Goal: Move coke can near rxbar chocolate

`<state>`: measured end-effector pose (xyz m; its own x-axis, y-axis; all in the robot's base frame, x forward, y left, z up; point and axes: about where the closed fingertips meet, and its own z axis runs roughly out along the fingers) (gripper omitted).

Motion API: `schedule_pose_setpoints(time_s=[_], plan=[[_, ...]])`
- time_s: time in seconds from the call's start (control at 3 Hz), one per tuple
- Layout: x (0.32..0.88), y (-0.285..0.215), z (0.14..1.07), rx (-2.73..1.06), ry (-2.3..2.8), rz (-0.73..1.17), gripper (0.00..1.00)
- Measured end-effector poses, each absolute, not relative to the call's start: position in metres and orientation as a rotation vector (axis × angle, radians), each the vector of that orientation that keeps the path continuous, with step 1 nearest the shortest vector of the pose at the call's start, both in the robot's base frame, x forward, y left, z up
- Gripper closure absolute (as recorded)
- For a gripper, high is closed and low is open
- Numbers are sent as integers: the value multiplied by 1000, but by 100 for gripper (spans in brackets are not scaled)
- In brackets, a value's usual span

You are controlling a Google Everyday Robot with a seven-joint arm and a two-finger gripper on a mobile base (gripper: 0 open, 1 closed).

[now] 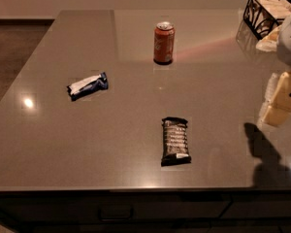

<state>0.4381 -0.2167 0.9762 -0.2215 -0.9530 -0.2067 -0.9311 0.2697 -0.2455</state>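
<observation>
The coke can (164, 42) stands upright at the far middle of the grey table (136, 144). It is orange-red with a silver top. The rxbar chocolate (175, 141) lies flat nearer the front, a black wrapper with white text, its long side running front to back. It is well in front of the can and slightly to its right. My gripper (277, 103) hangs at the right edge of the view, pale yellow, above the table's right side. It is far from the can and to the right of the bar, and it holds nothing that I can see.
A crumpled blue-and-white wrapper (88, 85) lies on the left part of the table. A black wire basket (266, 14) stands at the far right corner. The arm's shadow (264, 154) falls on the front right. The floor lies beyond the table's left edge.
</observation>
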Motion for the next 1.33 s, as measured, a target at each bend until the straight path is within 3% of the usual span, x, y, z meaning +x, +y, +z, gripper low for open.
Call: schedule_pose_setpoints(time_s=[0.67,1.33], plan=[[458,-217,978,-1628,2258,-78,0],[559,-196,968,-1334,2305,41,0]])
